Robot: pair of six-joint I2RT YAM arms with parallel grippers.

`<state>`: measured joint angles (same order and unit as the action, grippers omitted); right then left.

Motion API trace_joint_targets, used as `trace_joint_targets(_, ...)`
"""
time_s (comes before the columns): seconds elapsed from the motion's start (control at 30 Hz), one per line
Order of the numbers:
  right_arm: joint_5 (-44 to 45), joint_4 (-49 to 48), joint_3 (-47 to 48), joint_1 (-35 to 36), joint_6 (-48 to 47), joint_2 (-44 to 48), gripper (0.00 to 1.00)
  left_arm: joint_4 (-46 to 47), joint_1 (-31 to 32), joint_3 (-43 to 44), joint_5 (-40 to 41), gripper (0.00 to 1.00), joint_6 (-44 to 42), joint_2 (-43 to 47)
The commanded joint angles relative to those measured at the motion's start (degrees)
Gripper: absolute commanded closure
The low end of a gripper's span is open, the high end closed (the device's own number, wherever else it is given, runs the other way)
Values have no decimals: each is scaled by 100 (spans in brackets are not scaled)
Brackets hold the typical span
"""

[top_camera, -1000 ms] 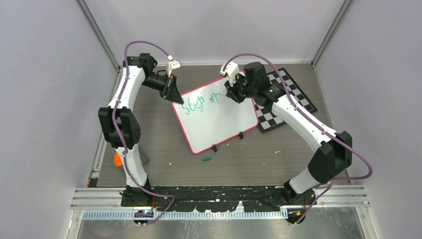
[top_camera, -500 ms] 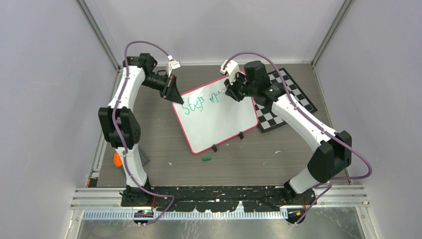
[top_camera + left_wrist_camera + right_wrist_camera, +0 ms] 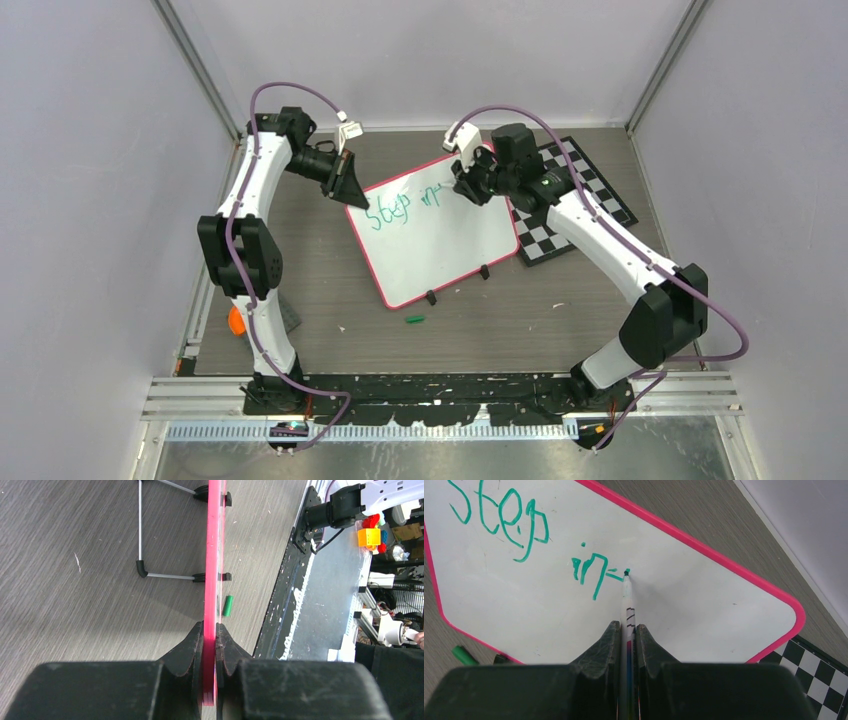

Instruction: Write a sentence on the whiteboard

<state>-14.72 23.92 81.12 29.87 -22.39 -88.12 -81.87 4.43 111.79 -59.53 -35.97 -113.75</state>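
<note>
Each arm, the left arm (image 3: 262,175) at the frame's left and the right arm (image 3: 600,235) at its right, has white link shells, black joint housings and a black base, with a thin purple cable (image 3: 290,85) running along it. The left gripper (image 3: 210,630) and right gripper (image 3: 626,630) show matte black, scuffed, wedge-shaped fingers along the bottom of the wrist views. A tiny green spot high on the right arm may be a light.

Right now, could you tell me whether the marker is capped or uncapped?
Uncapped: the marker shows a bare tip on the whiteboard, and a green cap lies on the table.
</note>
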Motion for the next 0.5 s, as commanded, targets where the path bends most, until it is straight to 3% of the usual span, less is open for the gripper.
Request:
trace_joint_targets(0.0,4,25,-207,-21,-95,235,100,21,111,-3,229,99,-95,55)
trace_joint_targets(0.47,195,217,-340,-24,-293,381,100,30,120,-44,213,99,-95,64)
